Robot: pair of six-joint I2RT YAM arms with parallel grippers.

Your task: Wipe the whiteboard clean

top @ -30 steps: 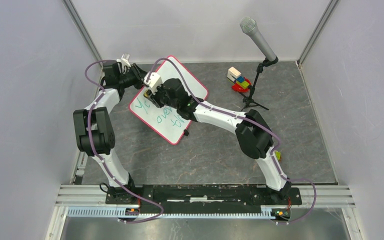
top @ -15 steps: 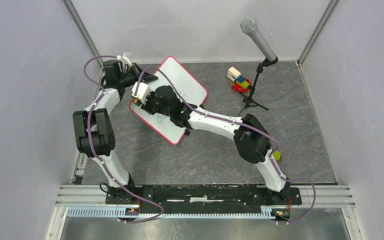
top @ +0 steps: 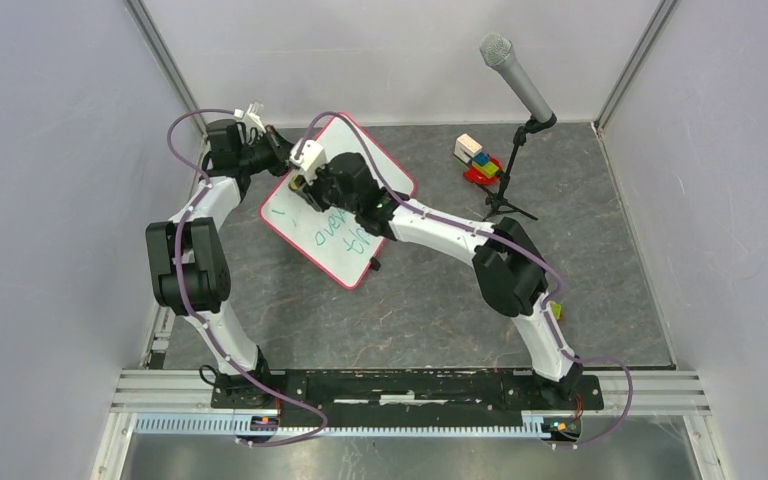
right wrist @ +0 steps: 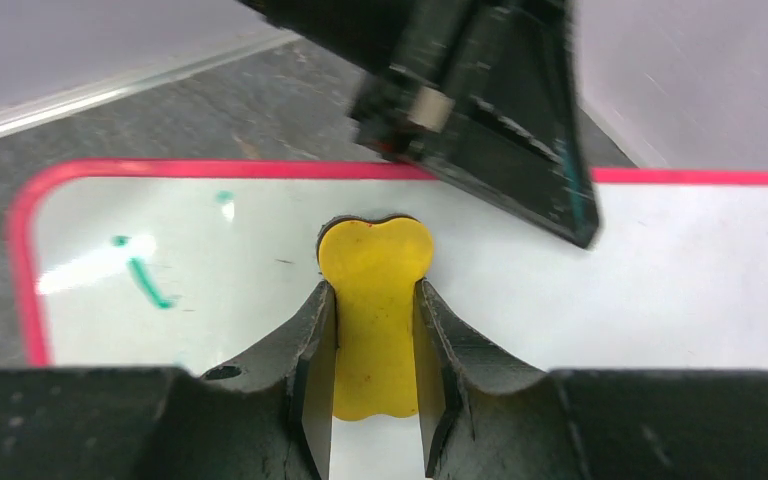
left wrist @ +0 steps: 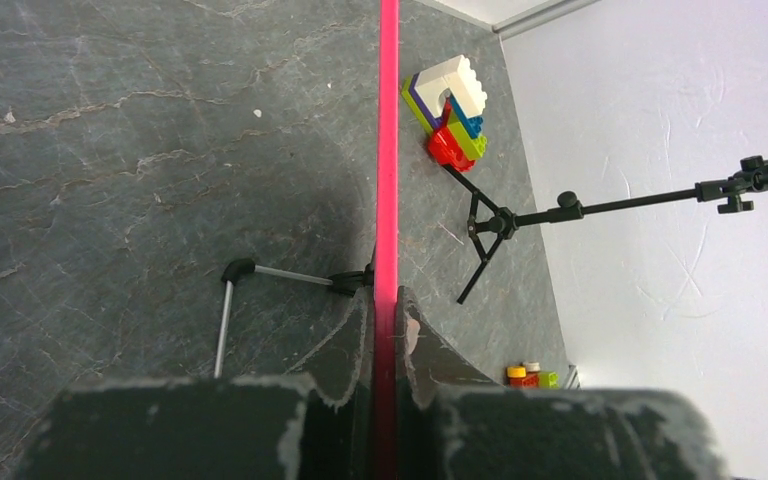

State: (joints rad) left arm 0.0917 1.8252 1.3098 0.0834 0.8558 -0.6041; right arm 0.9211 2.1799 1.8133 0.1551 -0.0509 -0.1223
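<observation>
The whiteboard (top: 310, 245) lies tilted on the grey table, red-pink frame around it, green handwriting (top: 335, 232) on its near half. My left gripper (top: 282, 150) is shut on the board's far-left frame edge; the left wrist view shows the pink frame (left wrist: 388, 150) edge-on between the fingers of that gripper (left wrist: 387, 300). My right gripper (right wrist: 373, 287) is shut on a yellow eraser (right wrist: 375, 245) pressed flat on the white surface (right wrist: 660, 290), near the board's left corner. A few green strokes (right wrist: 145, 280) remain beside the eraser. From above, the right gripper (top: 305, 182) hovers over the board's upper left.
A microphone (top: 515, 75) on a black tripod (top: 505, 200) stands at the back right. A stack of coloured blocks (top: 477, 158) sits next to it. Small blocks (top: 556, 311) lie by the right arm. The board's folding leg (left wrist: 230, 300) rests underneath.
The left gripper has closed on the board's frame. The right gripper swept the eraser to the board's left edge and back; the green word at the upper left is mostly wiped away.
</observation>
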